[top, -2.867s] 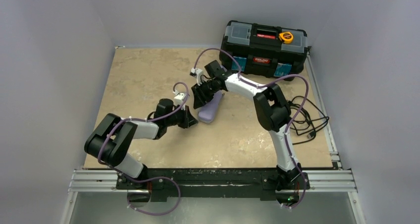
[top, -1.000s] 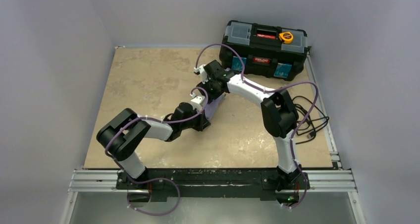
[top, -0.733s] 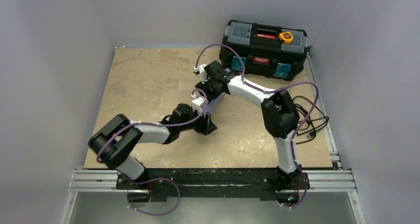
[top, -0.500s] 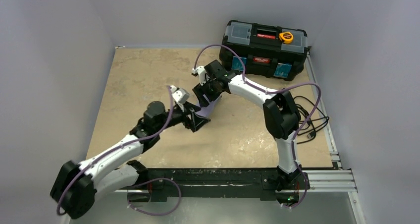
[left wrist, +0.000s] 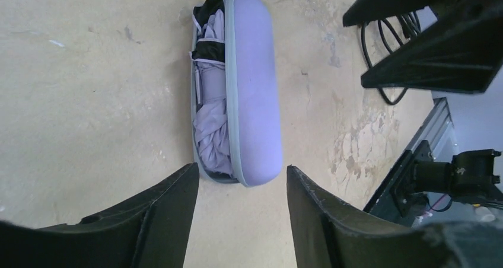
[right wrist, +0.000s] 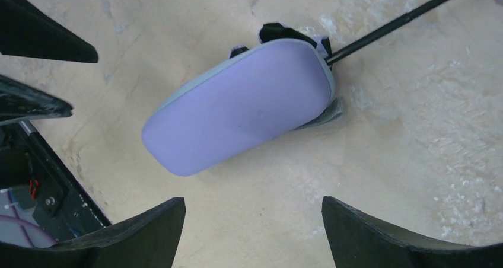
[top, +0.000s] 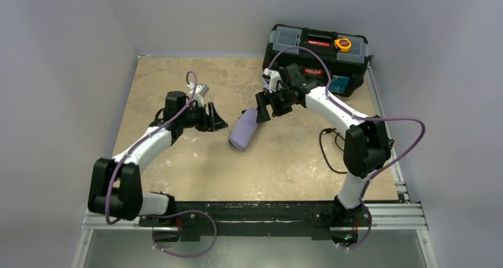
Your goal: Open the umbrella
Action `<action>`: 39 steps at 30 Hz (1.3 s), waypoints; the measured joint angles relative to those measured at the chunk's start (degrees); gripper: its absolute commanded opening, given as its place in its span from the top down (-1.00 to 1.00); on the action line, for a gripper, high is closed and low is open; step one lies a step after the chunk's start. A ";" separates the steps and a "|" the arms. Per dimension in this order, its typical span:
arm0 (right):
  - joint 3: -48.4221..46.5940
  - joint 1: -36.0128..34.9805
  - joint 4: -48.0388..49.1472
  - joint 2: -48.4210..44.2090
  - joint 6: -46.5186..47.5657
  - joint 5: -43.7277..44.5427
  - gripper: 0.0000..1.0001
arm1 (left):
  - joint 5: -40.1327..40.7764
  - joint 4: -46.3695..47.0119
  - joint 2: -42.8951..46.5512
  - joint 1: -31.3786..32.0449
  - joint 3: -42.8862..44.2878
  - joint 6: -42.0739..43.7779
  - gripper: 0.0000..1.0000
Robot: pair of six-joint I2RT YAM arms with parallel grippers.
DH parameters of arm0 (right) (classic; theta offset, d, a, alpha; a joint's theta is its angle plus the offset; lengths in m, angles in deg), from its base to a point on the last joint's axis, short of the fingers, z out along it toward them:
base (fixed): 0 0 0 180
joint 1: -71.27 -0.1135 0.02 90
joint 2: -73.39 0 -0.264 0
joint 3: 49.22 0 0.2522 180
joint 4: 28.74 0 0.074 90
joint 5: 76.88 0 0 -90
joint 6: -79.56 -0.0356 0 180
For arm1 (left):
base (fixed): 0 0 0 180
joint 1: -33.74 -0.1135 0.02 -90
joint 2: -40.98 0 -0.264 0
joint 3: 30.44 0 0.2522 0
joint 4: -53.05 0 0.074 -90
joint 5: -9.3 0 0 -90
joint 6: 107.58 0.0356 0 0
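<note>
Umbrella (left wrist: 210, 102) folded, crumpled lavender-and-black, inside ajar case (left wrist: 252, 84); left gripper (left wrist: 241, 170), right gripper (right wrist: 252, 201) both spread, empty

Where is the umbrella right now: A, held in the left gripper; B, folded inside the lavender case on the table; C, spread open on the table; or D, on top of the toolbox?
B: the left wrist view shows the umbrella bunched up inside the part-open lavender case, which lies on the table.
</note>
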 measured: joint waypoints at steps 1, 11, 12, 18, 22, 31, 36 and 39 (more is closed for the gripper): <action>0.48 0.31 -0.04 -0.13 -0.42 0.02 -0.74 | -0.48 0.02 -2.32 0.02 0.83 -0.15 0.03; 1.46 0.07 -0.70 -0.04 -2.93 -2.14 -0.79 | -10.29 10.36 -19.43 3.02 4.46 -7.15 0.00; 1.49 0.44 -0.74 -0.04 -2.93 -2.86 -0.80 | -10.69 10.75 -20.06 3.98 4.66 -7.56 -0.01; 2.60 3.98 -0.74 -0.04 -3.91 -7.65 -0.89 | -11.10 14.05 -20.31 10.93 5.42 -10.16 0.01; 2.78 5.14 -0.57 0.02 -4.85 -7.58 -0.89 | -11.28 14.82 -18.38 13.77 5.81 -9.62 0.02; 3.30 4.33 1.55 2.80 -7.41 -4.81 -0.92 | -12.22 18.25 -16.24 13.94 4.00 -11.15 -0.18; 2.25 0.39 1.75 3.23 -10.93 4.37 -0.98 | -9.40 13.40 -4.68 3.65 1.40 -9.92 -0.25; -2.40 -5.79 0.92 5.70 -13.86 12.74 -0.98 | -7.04 9.75 0.44 -0.09 2.21 -7.34 -0.25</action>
